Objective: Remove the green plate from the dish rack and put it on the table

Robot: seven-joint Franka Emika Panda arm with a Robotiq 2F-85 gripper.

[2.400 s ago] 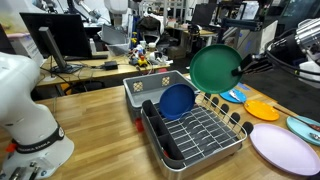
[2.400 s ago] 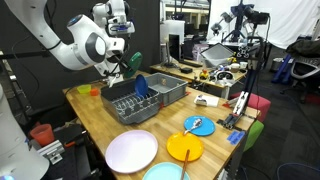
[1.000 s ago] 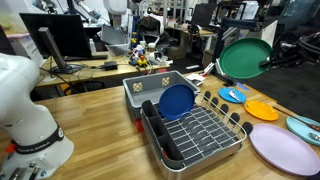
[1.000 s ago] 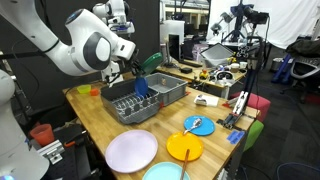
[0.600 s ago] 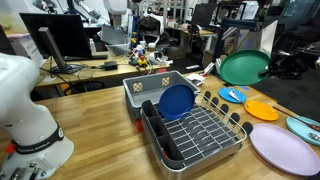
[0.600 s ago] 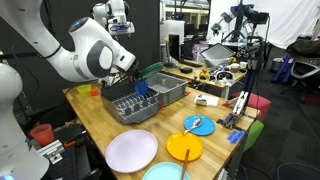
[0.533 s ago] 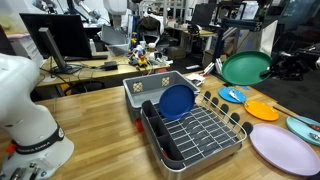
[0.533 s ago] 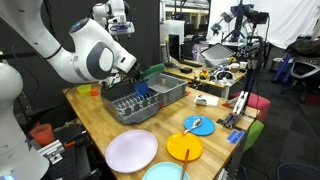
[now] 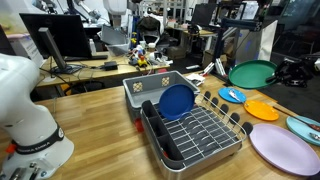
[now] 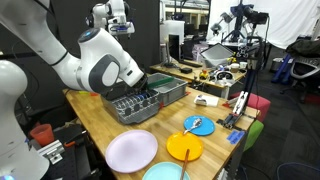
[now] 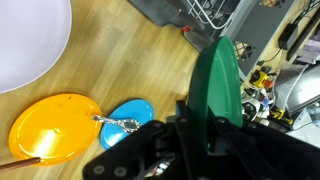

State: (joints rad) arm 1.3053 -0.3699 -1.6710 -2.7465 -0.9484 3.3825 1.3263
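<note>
In an exterior view the gripper (image 9: 283, 72) is holding the green plate (image 9: 252, 72) by its rim, almost flat in the air over the table (image 9: 95, 112), well apart from the dish rack (image 9: 200, 132) where a dark blue plate (image 9: 177, 101) is standing. In an exterior view the big arm (image 10: 100, 65) is hiding the jaws, so I cannot tell the grip there. In the wrist view the jaws are closed tightly on the plate's edge (image 11: 215, 85), above an orange plate (image 11: 50, 125).
</note>
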